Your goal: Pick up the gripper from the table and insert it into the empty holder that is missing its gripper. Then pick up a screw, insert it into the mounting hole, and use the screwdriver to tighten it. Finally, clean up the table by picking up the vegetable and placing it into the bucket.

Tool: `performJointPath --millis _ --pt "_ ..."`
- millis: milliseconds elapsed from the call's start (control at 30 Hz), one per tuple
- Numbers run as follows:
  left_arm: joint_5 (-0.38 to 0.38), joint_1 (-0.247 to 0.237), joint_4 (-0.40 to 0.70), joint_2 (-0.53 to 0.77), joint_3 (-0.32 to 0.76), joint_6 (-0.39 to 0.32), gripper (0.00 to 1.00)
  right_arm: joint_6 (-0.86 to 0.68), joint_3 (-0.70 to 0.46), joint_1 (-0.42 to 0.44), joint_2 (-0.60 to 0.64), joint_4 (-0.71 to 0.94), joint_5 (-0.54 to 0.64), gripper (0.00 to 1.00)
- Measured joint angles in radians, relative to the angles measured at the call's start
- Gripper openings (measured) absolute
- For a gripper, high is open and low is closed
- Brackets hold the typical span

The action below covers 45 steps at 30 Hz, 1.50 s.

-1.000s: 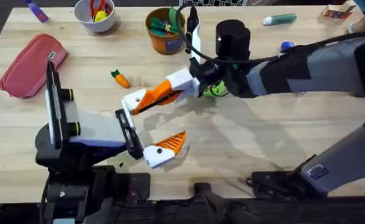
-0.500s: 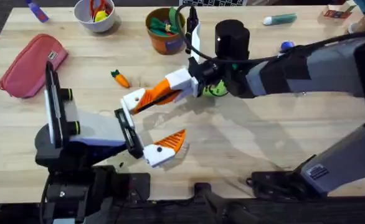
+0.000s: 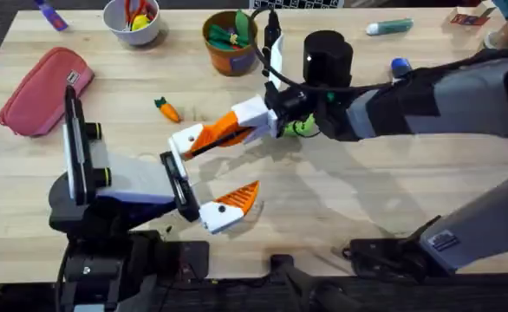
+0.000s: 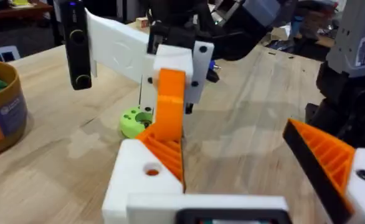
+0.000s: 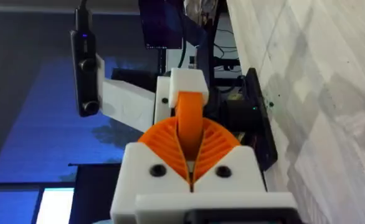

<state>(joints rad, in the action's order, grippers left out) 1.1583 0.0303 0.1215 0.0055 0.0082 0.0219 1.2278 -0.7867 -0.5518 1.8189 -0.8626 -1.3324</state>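
The orange gripper (image 3: 222, 131) lies slanted between my two arms. My right gripper (image 3: 256, 120) is shut on its upper end, and its lower end meets the white holder (image 3: 185, 140), which is one finger of my left gripper (image 3: 209, 173). The left gripper stands wide open, its other finger (image 3: 230, 206) carrying an orange ribbed wedge. In the left wrist view the orange gripper (image 4: 168, 115) rises from the holder (image 4: 144, 180). The right wrist view has my pads (image 5: 217, 146) closed around the gripper (image 5: 189, 118). The carrot (image 3: 166, 108) lies left of the bucket (image 3: 229, 43). A blue screwdriver end (image 3: 400, 64) peeks from behind the right arm.
A green round part (image 3: 302, 126) lies under the right wrist. A white bowl (image 3: 133, 21) and a red pouch (image 3: 44, 89) are at the back left, a teal marker (image 3: 389, 28) at the back right. Bare wood lies in front of the right arm.
The right arm's wrist has shifted a touch to the right. The orange gripper, the holder and the left arm have stayed where they were.
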Motion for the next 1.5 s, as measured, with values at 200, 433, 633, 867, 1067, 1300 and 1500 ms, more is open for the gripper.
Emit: performJointPath --millis 200,433,633,867,1067,1300,1500 --pt "0.0 0.0 0.0 0.0 0.0 0.001 0.987 0.0 0.01 0.0 -0.002 -0.007 0.008 0.008" --pt "0.005 0.0 0.001 0.0 0.0 0.001 0.987 0.001 0.031 0.0 -0.018 -0.014 0.023 0.008" --pt "0.004 0.0 0.002 0.0 0.0 0.001 0.986 0.003 0.032 0.0 -0.019 -0.014 0.028 0.008" --pt "0.004 0.0 0.002 0.0 0.0 0.002 0.985 0.003 0.032 0.0 -0.019 -0.014 0.033 0.008" --pt "0.003 0.0 0.001 0.0 0.0 0.002 0.985 0.004 0.032 0.0 -0.019 -0.014 0.034 0.008" --pt "0.0 0.0 0.001 0.0 0.0 0.002 0.985 0.007 0.032 -0.003 -0.019 -0.016 0.043 0.008" --pt "-0.003 0.0 0.0 0.0 0.0 0.005 0.985 0.007 0.032 -0.007 -0.019 -0.017 0.052 0.008"
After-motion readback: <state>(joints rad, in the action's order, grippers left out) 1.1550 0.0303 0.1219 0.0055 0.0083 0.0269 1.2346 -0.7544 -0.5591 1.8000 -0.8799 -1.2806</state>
